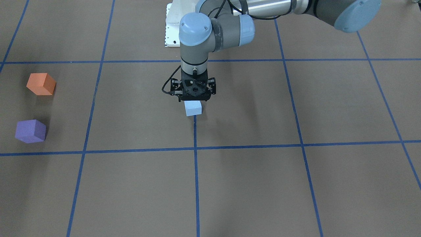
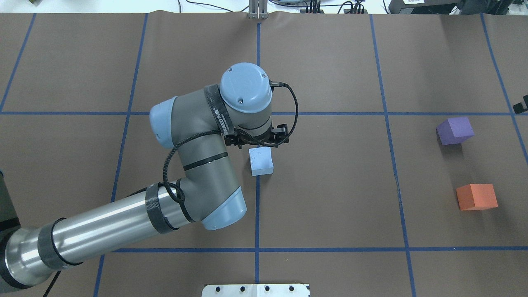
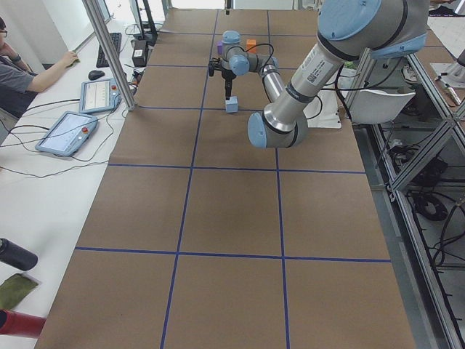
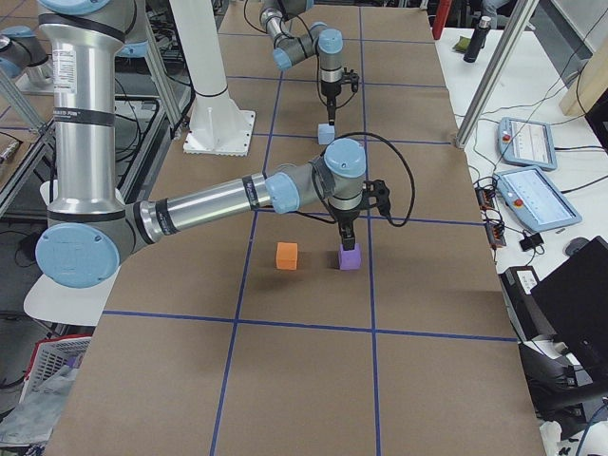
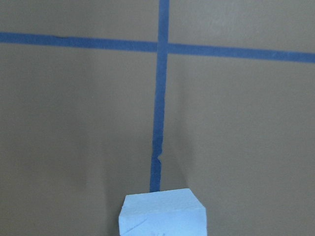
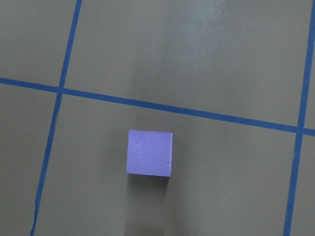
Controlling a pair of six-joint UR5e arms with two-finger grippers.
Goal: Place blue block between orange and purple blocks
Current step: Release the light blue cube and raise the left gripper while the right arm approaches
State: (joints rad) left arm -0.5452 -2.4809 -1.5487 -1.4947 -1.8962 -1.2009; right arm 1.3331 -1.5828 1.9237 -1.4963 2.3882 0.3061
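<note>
Left gripper point(image 1: 193, 99) is wide open, mid-frame over blue block point(image 1: 193, 108); right gripper point(image 4: 348, 240) is seen small, and its jaw width cannot be judged.

Open table point(image 2: 342, 173) runs rightward from the blue block point(image 2: 260, 161) to the gap between purple block point(image 2: 454, 130) and orange block point(image 2: 477, 197). The right gripper point(image 4: 348, 237) hangs above the purple one, beside that gap.

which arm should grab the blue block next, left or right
Left. The left gripper hangs right at the blue block; the right gripper is over the purple block, far from it.
</note>
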